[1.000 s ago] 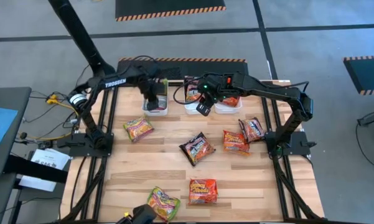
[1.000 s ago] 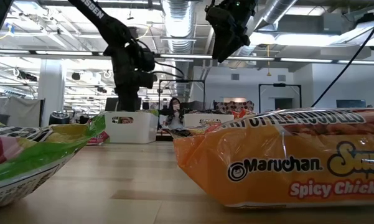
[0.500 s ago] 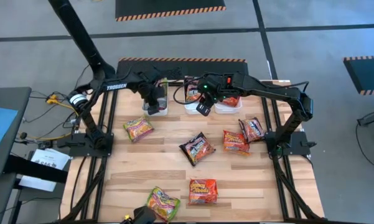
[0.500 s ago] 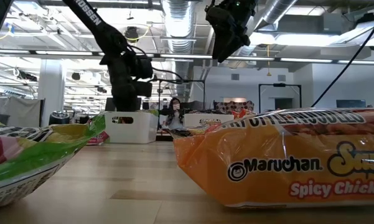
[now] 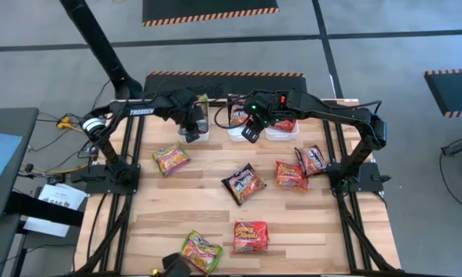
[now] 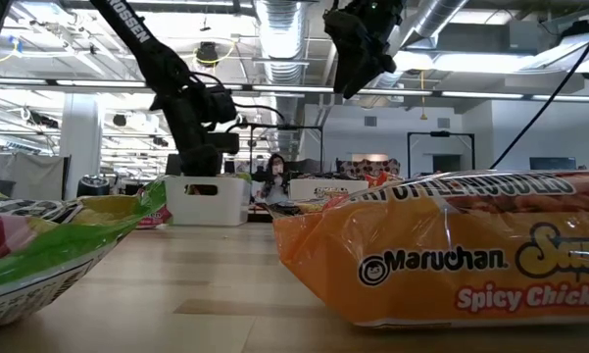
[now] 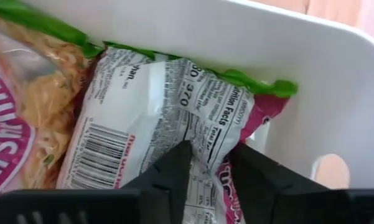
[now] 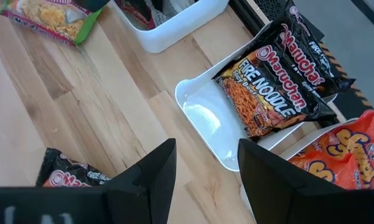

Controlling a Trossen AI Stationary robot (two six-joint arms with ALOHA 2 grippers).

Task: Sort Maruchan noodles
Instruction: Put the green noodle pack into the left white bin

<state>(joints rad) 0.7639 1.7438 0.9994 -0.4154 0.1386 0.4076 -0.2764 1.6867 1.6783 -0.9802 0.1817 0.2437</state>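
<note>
Nearest the front edge of the desk [image 5: 169, 208], and farthest from the middle tub [image 5: 237, 131], lay a green-edged Maruchan packet [image 5: 201, 251] and, just beside it, an orange packet [image 5: 250, 236]. Closer to the middle tub a black packet [image 5: 243, 183] lay askew on the bare wood. Out to the left of the middle tub, on the near side, lay another green-edged packet [image 5: 171, 159]. To the tub's right and nearer lay a second orange packet [image 5: 290, 175], touching a second black packet [image 5: 313, 159].

The right gripper [image 8: 205, 180] hung over the near rim of the middle tub, fingers [image 8: 152, 174] spread with nothing between them. In the middle tub a black Fire Noodle packet [image 8: 280, 93] leaned against the far wall. On the tub's right side, a small gap away, the right tub [image 5: 281, 134] held orange packets [image 8: 342, 152].

On the middle tub's left side, the left tub [image 7: 236, 37] held green-edged packets. The left gripper [image 7: 208, 155] was down inside it, its fingers [image 7: 174, 171] either side of a fold of a packet turned barcode-side up [image 7: 155, 106]. Whether they were pinching that wrapper or only resting against it could not be told.
</note>
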